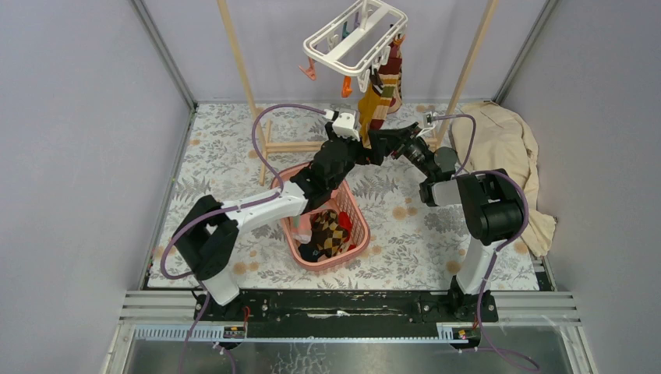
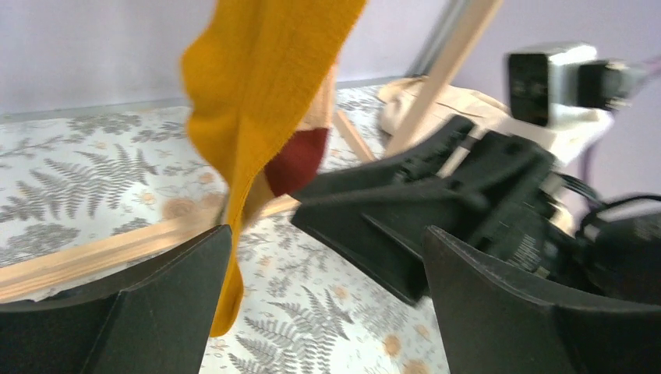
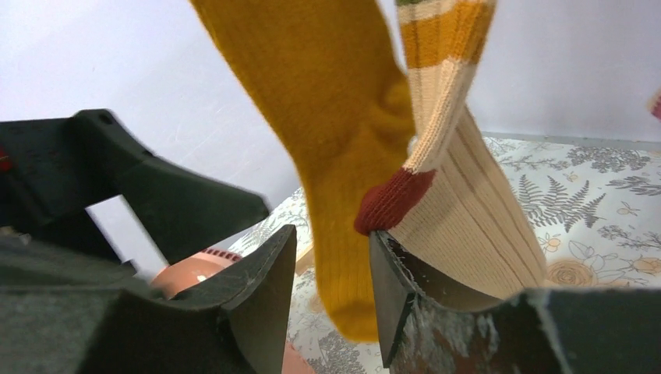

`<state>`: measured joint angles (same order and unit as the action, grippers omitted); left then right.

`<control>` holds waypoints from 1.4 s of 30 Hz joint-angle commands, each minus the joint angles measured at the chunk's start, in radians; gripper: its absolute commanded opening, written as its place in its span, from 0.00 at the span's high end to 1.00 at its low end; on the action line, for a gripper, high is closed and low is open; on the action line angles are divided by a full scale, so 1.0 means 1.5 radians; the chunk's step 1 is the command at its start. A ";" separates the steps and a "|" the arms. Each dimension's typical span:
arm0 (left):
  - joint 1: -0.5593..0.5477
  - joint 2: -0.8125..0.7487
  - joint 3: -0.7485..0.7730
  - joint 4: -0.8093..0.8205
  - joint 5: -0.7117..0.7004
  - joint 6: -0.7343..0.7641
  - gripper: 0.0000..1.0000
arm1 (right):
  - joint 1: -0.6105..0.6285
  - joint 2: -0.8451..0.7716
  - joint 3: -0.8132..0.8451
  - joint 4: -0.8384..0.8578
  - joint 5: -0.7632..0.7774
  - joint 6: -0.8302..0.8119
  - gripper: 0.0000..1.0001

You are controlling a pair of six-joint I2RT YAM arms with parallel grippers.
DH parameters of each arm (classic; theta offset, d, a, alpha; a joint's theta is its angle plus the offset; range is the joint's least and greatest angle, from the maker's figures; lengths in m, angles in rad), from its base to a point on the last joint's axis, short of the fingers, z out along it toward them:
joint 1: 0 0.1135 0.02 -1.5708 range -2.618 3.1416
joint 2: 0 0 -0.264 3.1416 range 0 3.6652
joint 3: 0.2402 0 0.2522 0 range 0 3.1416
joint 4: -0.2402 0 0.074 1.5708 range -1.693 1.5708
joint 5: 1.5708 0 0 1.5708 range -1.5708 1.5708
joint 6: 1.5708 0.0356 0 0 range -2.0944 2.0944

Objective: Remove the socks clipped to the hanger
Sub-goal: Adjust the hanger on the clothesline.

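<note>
The white hanger [image 1: 355, 35] hangs at the top, with socks clipped under its right end. A mustard yellow sock [image 1: 372, 109] hangs lowest, with darker socks [image 1: 392, 78] behind it. My left gripper [image 1: 376, 149] is open; in its wrist view the mustard sock [image 2: 257, 101] hangs beside the left finger, and the gripper [image 2: 327, 234] holds nothing. My right gripper [image 1: 396, 140] faces it from the right. Its jaws [image 3: 333, 234] stand partly open, with the mustard sock's toe [image 3: 343, 273] beyond the fingertips. A cream striped sock with a dark red toe [image 3: 394, 199] hangs beside it.
A pink basket [image 1: 355, 226] on the floral table holds removed socks, among them an argyle one [image 1: 331, 230]. The wooden rack's posts [image 1: 242, 70] stand left and right of the hanger. A large beige cloth [image 1: 507, 156] lies at the right.
</note>
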<state>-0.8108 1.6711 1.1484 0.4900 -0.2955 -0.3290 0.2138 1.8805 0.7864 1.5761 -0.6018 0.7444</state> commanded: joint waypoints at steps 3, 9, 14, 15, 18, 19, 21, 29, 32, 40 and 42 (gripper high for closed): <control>0.009 0.060 0.056 0.071 -0.170 0.054 0.01 | 0.015 -0.067 -0.025 0.084 -0.033 -0.024 0.56; 0.026 0.116 0.150 0.083 -0.221 0.087 0.01 | 0.018 -0.086 -0.048 0.080 -0.042 -0.026 0.60; 0.048 0.139 0.189 0.082 -0.220 0.098 0.22 | 0.018 -0.103 -0.070 0.079 -0.044 -0.029 0.62; 0.056 0.138 0.184 0.087 -0.214 0.096 0.33 | 0.018 -0.106 -0.075 0.077 -0.045 -0.032 0.62; 0.077 0.135 0.179 0.089 -0.193 0.084 0.61 | 0.018 -0.119 -0.088 0.075 -0.047 -0.036 0.62; 0.081 0.137 0.180 0.086 -0.184 0.082 0.67 | 0.018 -0.121 -0.092 0.075 -0.047 -0.037 0.62; 0.090 0.139 0.182 0.089 -0.173 0.083 0.76 | 0.018 -0.129 -0.100 0.074 -0.046 -0.037 0.62; 0.117 0.141 0.184 0.105 -0.105 0.083 0.92 | 0.018 -0.207 -0.102 -0.135 0.049 -0.123 0.55; 0.131 0.149 0.197 0.098 -0.086 0.074 0.94 | 0.013 -0.233 -0.070 -0.264 0.117 -0.169 0.54; 0.172 0.161 0.236 0.047 -0.036 0.026 0.95 | -0.078 -0.193 0.012 -0.396 0.182 -0.094 0.42; 0.193 0.161 0.239 0.039 -0.013 0.004 0.96 | -0.098 -0.153 0.038 -0.382 0.166 -0.071 0.40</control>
<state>-0.5674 1.9030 1.4677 0.5625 -0.3729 -0.2623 0.1207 1.5768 0.7498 1.0367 -0.3782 0.5789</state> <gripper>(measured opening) 0.062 0.585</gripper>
